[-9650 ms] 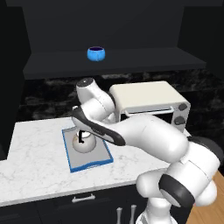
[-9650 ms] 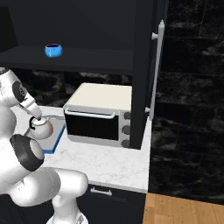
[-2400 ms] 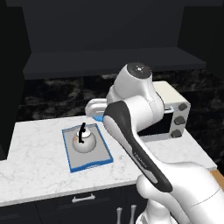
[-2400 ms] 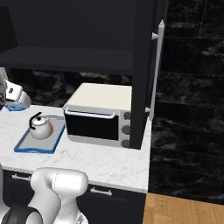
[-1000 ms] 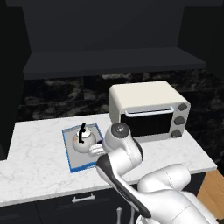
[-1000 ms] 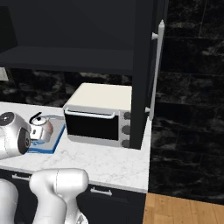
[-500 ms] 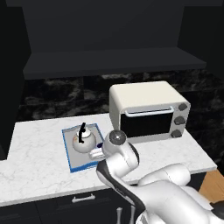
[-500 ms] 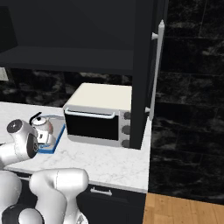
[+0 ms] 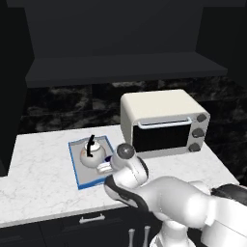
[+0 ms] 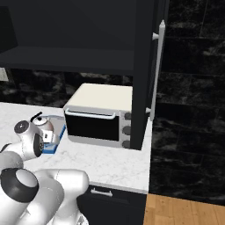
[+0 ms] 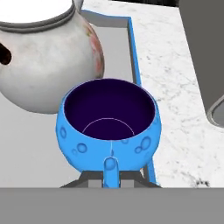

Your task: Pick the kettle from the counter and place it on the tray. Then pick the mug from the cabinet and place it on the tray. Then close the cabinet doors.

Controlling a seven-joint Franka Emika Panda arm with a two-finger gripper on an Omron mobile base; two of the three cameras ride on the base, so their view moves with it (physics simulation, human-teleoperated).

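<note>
I had the mug [image 11: 109, 129] in my hand [image 11: 110, 176], pinched by its handle — the fingers nearly closed on that thin loop, which explains the narrow gap between them. In the hand view the mug sat upright, its dark purple inside open toward the camera, the handle at 6 o'clock where I gripped it. Holding it by the handle kept the bowl level and left the rim free.

The kettle [image 9: 92, 153] already stood on the tray [image 9: 75, 166], at about 11 o'clock from the mug in the hand view, just beside it; I could not tell whether the two touched. The mug hung over the grey floor of the tray, near the blue rim on the side toward the toaster oven [image 9: 164, 121]. Whether its base had met the tray was hidden under the bowl. My judgement: the free corner beside the kettle was chosen because the kettle filled the middle.

The tray lay on the counter [image 9: 43, 178]. The cabinet [image 9: 120, 72] above stood open, with a cabinet door [image 10: 147, 70] swung out — closing was not yet done.
</note>
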